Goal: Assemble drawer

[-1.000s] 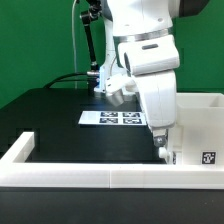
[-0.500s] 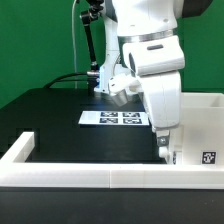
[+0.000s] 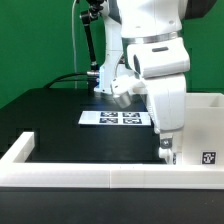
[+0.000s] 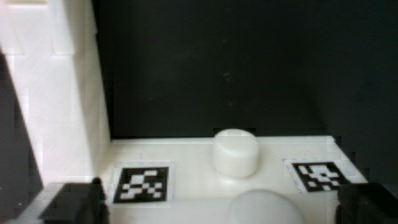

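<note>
**Hovering beside the drawer box**

Looking at my feeds, the white drawer box (image 3: 200,125) sits at the exterior view's right on the black table (image 3: 60,115). Its tagged panel with a rounded knob (image 4: 235,152) shows low in my wrist cam. My gripper (image 3: 165,150) hangs low beside it, jaws apart, nothing held. Marker board (image 3: 113,119) lies behind.

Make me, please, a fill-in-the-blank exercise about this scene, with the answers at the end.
1. The table surface is ____ in colour.
2. The marker board lies flat on the ____.
3. In the exterior view, the gripper is low beside the white drawer box, on that view's ____ side.
4. In the wrist view, the white panel carries a round knob between two ____.

Answers: black; table; right; marker tags
</note>
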`<state>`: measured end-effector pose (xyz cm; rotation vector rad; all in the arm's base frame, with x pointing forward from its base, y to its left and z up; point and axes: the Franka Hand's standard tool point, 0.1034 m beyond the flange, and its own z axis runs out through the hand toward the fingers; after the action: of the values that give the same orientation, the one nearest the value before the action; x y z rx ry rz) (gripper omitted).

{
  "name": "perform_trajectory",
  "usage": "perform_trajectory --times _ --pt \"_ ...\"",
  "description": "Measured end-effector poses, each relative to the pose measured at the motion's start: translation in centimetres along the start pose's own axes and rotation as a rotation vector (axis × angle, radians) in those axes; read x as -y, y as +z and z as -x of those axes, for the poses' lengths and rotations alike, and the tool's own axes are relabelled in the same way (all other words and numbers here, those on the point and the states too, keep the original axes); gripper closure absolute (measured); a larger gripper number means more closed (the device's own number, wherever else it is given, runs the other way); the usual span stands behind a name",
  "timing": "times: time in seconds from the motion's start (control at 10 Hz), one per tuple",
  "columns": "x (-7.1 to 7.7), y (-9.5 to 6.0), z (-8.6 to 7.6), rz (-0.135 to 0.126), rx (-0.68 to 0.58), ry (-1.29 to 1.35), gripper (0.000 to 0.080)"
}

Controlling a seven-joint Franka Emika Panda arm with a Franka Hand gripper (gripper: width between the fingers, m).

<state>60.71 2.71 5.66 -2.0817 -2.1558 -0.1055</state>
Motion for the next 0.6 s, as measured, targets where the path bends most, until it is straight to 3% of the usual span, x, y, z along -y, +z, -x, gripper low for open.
perform_trajectory --times 0.3,0.6 --pt "0.0 0.0 -1.0 -0.005 0.003 0.028 0.0151" --pt "0.1 -1.2 -1.4 -0.03 0.019 0.042 0.0151"
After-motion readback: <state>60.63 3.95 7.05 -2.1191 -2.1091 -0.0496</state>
